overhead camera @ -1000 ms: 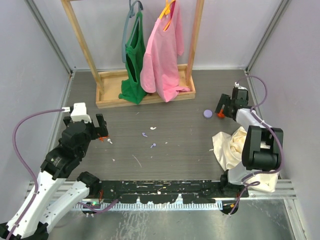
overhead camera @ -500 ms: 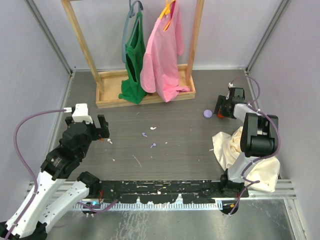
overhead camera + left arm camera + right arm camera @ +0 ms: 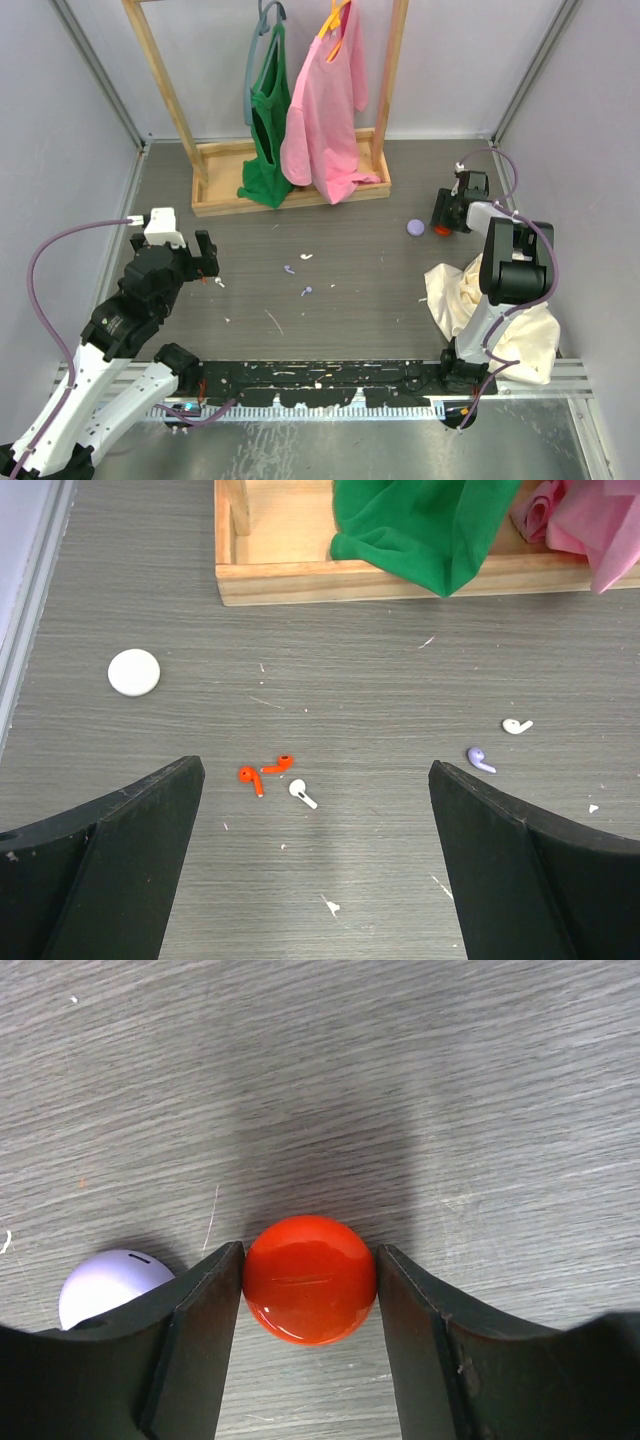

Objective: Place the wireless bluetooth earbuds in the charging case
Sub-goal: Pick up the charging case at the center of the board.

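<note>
Two tiny lavender earbuds lie mid-table, one [image 3: 288, 270] left of the other [image 3: 307, 292]. One of them shows in the left wrist view [image 3: 480, 759], by the right finger. The lavender round charging case [image 3: 414, 227] lies closed at the right. It shows again partly behind a finger in the right wrist view [image 3: 110, 1285]. My right gripper [image 3: 441, 224] [image 3: 310, 1280] is shut on an orange round case [image 3: 310, 1278] that rests on the table beside the lavender case. My left gripper [image 3: 207, 260] [image 3: 316, 772] is open and empty, high over the table's left side.
Two orange earbuds [image 3: 262, 772] and a white earbud [image 3: 300, 792] lie under the left gripper. Another white earbud [image 3: 517, 725] and a white disc [image 3: 133, 672] lie nearby. A wooden rack [image 3: 290, 185] with hanging green and pink garments stands at the back. A cream cloth [image 3: 470, 300] lies right.
My right wrist has shifted a little toward the far left and settled around the orange case. The left arm has barely moved.
</note>
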